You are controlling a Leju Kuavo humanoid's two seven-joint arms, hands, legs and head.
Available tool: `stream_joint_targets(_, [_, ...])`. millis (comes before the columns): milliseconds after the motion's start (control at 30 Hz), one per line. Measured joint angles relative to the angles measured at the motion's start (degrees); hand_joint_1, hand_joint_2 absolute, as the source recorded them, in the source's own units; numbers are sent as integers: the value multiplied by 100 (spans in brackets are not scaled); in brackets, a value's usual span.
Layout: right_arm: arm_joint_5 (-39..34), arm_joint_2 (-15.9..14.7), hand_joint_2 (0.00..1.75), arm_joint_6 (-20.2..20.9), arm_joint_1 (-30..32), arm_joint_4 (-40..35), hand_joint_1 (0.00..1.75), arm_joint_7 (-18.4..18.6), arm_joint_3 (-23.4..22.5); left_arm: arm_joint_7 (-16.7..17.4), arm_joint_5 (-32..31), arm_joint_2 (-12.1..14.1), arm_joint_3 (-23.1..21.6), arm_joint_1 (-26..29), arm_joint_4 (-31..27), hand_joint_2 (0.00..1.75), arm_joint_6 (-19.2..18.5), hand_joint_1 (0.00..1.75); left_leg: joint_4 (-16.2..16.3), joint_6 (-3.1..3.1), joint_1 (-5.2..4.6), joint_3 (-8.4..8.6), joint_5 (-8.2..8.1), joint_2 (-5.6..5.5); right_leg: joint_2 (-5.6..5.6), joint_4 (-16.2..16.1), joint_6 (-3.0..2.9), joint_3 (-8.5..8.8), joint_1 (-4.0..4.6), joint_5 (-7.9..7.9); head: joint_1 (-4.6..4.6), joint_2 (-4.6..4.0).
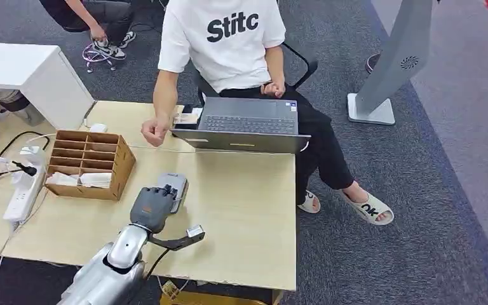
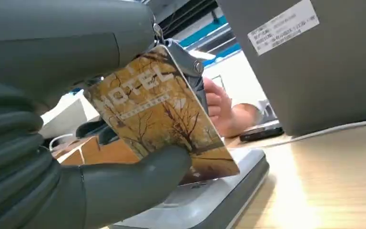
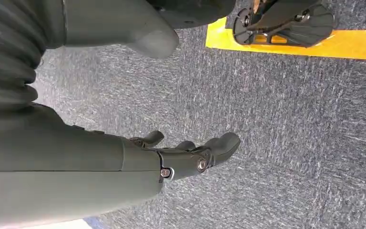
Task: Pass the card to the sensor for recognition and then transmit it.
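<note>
My left hand holds a yellow-brown hotel card between thumb and fingers, just above the grey card sensor on the wooden table. In the left wrist view the card's lower edge hangs close over the sensor; I cannot tell whether they touch. In the head view my hand hides the card. My right hand hangs over the grey carpet, fingers apart and holding nothing.
A person in a white T-shirt sits behind a laptop, fist on the table. A cardboard sorter box stands left of the sensor, a power strip further left. A grey stand is on the carpet.
</note>
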Motion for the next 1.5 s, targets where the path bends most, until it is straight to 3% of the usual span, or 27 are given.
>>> stream_joint_targets(333, [-13,2,175,-26,1,9,0,0,-59,-81,164,-153,461,-65,336,175,41,175,0,3,0,10,3,-2,-4,0,0,12,0,0,2,0])
stream_joint_targets(767, [4,2,175,-26,2,9,0,-11,-131,-317,520,-164,964,-77,301,175,210,175,0,1,0,9,5,-2,-5,1,0,10,0,1,0,2])
stream_joint_targets(1100, [0,2,175,-61,1,9,0,-122,-212,-682,1263,-54,1335,-169,-1024,175,216,175,1,2,0,2,6,-3,-5,1,0,3,0,2,0,2])
stream_joint_targets(1267, [33,2,175,-61,-1,9,0,-81,-216,-678,1106,75,1407,-337,-1650,175,133,175,1,2,0,2,6,-3,-5,1,1,3,0,2,0,0])
stream_joint_targets(1500, [55,2,175,-44,-6,9,0,-55,-219,-634,970,153,1429,-491,-1972,175,100,175,1,2,0,1,7,-2,-4,1,1,3,0,2,0,0])
